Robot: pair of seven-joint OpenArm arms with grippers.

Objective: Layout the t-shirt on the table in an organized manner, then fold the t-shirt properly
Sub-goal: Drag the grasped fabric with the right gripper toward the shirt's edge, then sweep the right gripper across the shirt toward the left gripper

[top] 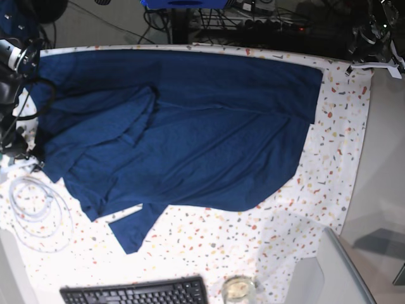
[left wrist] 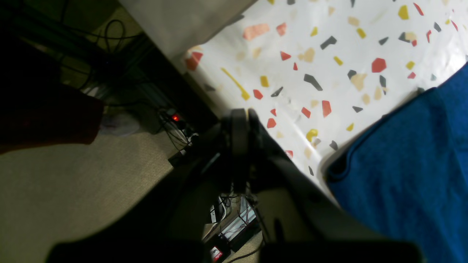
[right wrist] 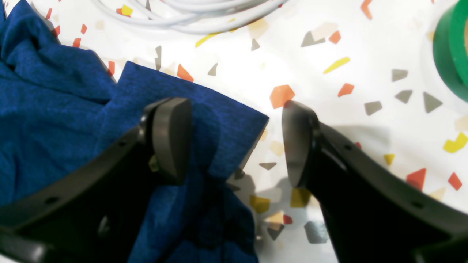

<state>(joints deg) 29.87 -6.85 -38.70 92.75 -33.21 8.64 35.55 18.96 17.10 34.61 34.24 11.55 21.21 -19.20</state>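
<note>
Two grippers: right gripper released, jaws straddling t-shirt edge; left gripper clenched, empty, at table corner.

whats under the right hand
Below the open right hand lie a corner of the t-shirt, under one finger, and the bare speckled table, under the other. What the fabric covers cannot be seen.

Left gripper: hanging with its jaws pressed together, gripping nothing.
Right gripper: down at the table with its jaws spread wide, one finger sitting apart from the other.
</note>
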